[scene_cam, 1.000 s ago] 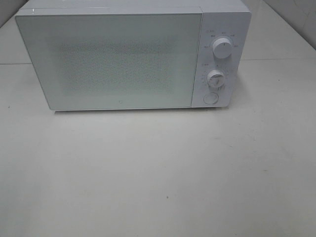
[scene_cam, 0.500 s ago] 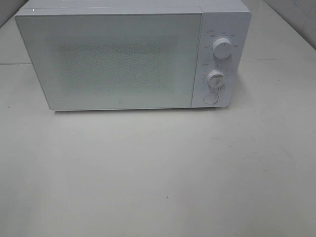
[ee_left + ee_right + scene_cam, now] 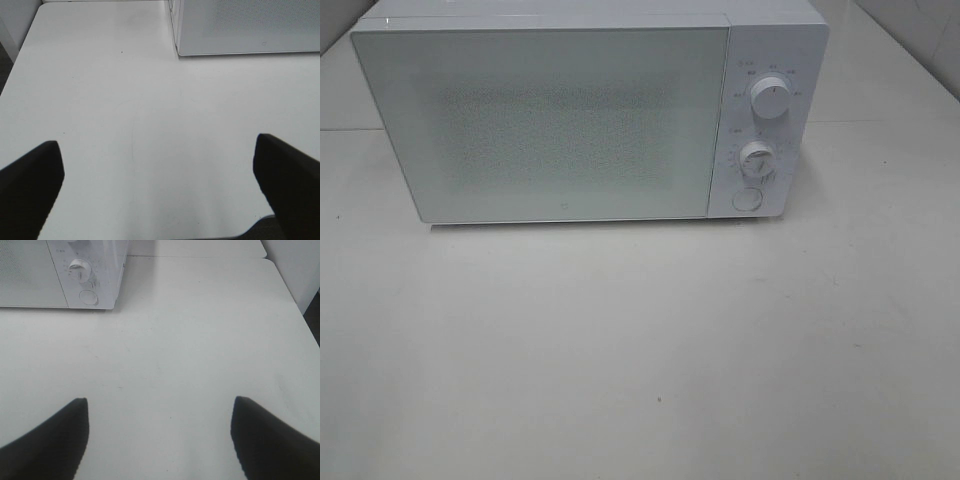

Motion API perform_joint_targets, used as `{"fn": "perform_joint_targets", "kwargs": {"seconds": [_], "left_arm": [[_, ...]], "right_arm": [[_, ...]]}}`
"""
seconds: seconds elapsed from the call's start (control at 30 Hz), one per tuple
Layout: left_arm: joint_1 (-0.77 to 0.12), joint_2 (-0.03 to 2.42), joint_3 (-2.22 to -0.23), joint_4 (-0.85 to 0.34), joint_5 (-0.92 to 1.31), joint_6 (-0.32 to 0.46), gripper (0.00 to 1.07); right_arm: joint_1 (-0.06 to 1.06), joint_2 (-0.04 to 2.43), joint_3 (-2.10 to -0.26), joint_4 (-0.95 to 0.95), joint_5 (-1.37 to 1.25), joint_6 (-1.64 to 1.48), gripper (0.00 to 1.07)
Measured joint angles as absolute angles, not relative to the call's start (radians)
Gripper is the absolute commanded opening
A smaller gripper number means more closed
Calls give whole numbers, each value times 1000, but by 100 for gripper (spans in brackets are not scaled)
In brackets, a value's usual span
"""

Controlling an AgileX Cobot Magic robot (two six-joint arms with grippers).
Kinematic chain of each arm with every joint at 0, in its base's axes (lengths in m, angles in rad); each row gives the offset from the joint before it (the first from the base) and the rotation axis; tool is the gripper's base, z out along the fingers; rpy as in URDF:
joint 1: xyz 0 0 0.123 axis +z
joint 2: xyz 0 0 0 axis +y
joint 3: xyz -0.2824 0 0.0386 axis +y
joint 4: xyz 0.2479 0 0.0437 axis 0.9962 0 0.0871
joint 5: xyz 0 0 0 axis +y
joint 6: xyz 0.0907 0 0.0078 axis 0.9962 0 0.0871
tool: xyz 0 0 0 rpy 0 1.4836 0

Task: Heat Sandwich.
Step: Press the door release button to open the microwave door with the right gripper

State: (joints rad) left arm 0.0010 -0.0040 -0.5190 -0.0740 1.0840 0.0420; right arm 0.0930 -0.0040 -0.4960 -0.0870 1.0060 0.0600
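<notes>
The left claw (image 3: 156,142) is spread wide over the near left part of the bench (image 3: 640,350). Its two dark fingers (image 3: 30,185) stand well apart, with only bare bench surface between them, and they grip nothing. The right claw (image 3: 160,400) is spread just as wide over the near right part and also holds nothing.

The sandwich shows in no view. The microwave (image 3: 570,120) stands toward the far edge with its door (image 3: 540,60) shut, and the dotted window does not let me tell what is inside.

A tiny logo (image 3: 566,210) sits low on the door, too small to read. On the control panel at the right, an upper dial (image 3: 771,101), a lower dial (image 3: 757,160) and a round button (image 3: 747,199) run downward. The marks ringing the dials are too small to read.

In the left wrist view the bench's left edge and a bit of its near edge are visible. The whole front half of the bench lies open before the microwave. In the right wrist view the right edge and the far right corner are visible.
</notes>
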Motion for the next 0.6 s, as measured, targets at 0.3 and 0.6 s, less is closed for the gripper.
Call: {"fn": "perform_joint_targets", "kwargs": {"seconds": [0.3,0.6], "left_arm": [[1,-4,-519,-74,1084,42,98],[1,-4,-519,-74,1084,42,98]], "right_arm": [[93,-4,-499,-87,997,60,75],[93,113,-515,-87,865,60,75]]}}
